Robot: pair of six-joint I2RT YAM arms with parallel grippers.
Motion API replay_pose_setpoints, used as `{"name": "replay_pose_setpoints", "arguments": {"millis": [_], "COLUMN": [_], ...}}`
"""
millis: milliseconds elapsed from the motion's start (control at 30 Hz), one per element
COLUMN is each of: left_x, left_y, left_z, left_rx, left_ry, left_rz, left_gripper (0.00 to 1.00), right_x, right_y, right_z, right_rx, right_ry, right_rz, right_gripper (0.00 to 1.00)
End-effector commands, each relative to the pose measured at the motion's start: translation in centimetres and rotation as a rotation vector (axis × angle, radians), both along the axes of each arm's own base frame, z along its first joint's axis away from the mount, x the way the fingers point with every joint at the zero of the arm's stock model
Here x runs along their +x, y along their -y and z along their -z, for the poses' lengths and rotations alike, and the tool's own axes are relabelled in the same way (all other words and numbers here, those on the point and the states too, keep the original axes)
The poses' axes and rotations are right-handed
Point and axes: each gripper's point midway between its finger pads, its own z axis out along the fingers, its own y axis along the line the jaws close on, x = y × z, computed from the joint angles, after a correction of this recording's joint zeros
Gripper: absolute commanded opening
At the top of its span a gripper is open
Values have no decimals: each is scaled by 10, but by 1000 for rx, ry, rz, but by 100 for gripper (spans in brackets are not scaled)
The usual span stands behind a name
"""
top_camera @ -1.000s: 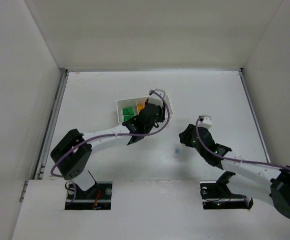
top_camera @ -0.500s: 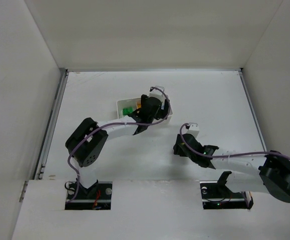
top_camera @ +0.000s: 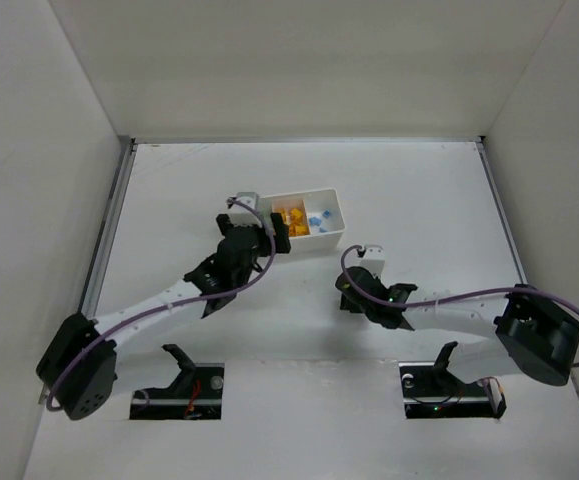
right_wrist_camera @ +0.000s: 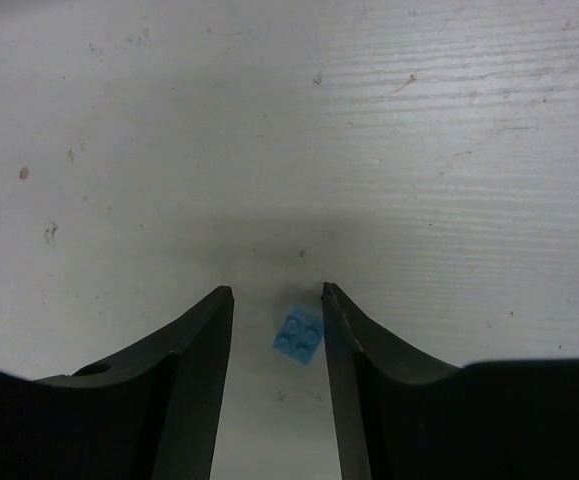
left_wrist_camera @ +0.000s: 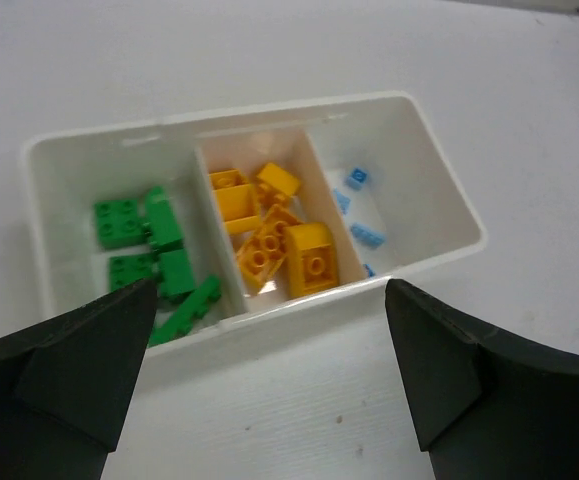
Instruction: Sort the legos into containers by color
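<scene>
My left gripper (left_wrist_camera: 269, 285) hangs released, jaws spread wide, over the white tray (left_wrist_camera: 69, 195). It holds green legos (left_wrist_camera: 149, 240), yellow-orange legos (left_wrist_camera: 269, 230) and pale blue legos (left_wrist_camera: 359, 210), each colour in its own compartment. My right gripper (right_wrist_camera: 276, 290) has its jaws part-open, straddling one blue brick (right_wrist_camera: 299, 335) on the table (right_wrist_camera: 269, 100); the brick perhaps grazes one finger.

the left arm (top_camera: 159, 300) and right arm (top_camera: 459, 315) are white tubes between bulky black joints, each trailed by a lilac cable (top_camera: 449, 298). the left gripper (left_wrist_camera: 271, 290) has broad matte-black wedge fingers (left_wrist_camera: 69, 370); the right gripper (right_wrist_camera: 277, 290) has slimmer, curved black ones.
</scene>
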Motion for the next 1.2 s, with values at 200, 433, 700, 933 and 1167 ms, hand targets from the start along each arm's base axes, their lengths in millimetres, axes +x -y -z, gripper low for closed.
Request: {"name": "replay_pose_setpoints", "arguments": {"millis": [200,433,700,933,1167], "left_x": [-24,-35,-40,-41,-45], "left_y": [-101,-122,-135,-143,-149], "left_z": [27,43,61,63,71], "left_rx": [-146,-194,-213,-224,-240], "left_ry": [-33,-63,-121,-123,-148], "left_rz": [-303,-366,-426,-459,-488], "left_gripper": [100,100,100,100,100], "right_x": [-7,-11,-4,11,80], "right_y": [6,3,1,-11,-35], "right_z": [-9,-1,-12,-65,-164], "right_rx": [-55,-96,-87,16,141], "right_ry": [3,-20,17,127,334], "right_rz": [55,52,64,22,-32], "right_gripper": [47,38,25,25,25]}}
